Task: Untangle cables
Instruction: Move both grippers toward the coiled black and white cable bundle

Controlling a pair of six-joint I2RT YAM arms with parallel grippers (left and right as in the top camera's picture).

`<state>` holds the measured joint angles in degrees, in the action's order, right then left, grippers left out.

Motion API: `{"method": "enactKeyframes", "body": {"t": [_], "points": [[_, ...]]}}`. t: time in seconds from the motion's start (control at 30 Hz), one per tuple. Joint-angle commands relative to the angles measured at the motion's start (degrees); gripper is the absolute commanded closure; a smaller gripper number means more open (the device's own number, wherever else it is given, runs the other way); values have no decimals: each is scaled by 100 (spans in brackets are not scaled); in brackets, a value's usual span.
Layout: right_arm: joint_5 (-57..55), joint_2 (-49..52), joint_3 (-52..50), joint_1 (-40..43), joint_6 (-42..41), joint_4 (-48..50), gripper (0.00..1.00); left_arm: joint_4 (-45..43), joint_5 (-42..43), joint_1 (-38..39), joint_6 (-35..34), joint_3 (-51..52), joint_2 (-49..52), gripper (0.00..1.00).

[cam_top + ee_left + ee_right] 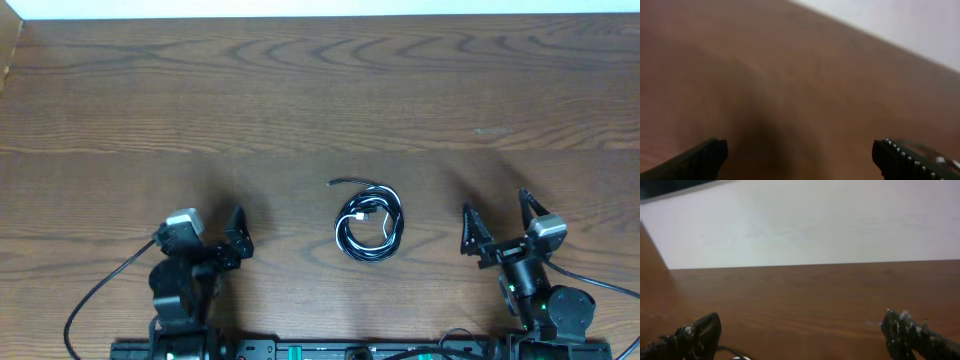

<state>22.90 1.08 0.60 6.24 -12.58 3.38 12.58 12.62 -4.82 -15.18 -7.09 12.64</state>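
The cables (369, 223) lie in one small coil on the wooden table (320, 90), black loops with a short white cord inside and a black end trailing up left. A bit of black cable shows at the bottom left of the right wrist view (732, 352). My left gripper (226, 237) is open and empty, left of the coil. My right gripper (497, 222) is open and empty, right of the coil. In the left wrist view my left gripper's fingers (800, 157) stand wide apart over blurred wood. In the right wrist view my right gripper's fingers (800, 335) are apart too.
Thin black leads run from the arms' wrists out to the sides. A white wall (805, 220) stands beyond the table's far edge.
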Motion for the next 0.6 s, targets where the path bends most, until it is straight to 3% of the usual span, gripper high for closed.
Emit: {"method": "enactKeyframes", "body": {"t": [0.0, 0.2, 0.4, 0.53, 0.57], "points": [[208, 190, 422, -33, -173, 28, 1, 0, 404, -20, 13, -988, 774, 2], [382, 1329, 1685, -33, -46, -160, 1, 673, 697, 57, 13, -2612, 2304, 2], [929, 3329, 3329, -33, 341, -1300, 1, 1032, 772, 363, 11, -3602, 3261, 2], [1091, 4795, 4688, -33, 673, -3071, 1, 756, 772, 442, 9, -3709, 3368, 2], [979, 5403, 5296, -33, 903, -3985, 1, 625, 778, 442, -46, -3709, 3359, 2]]}}
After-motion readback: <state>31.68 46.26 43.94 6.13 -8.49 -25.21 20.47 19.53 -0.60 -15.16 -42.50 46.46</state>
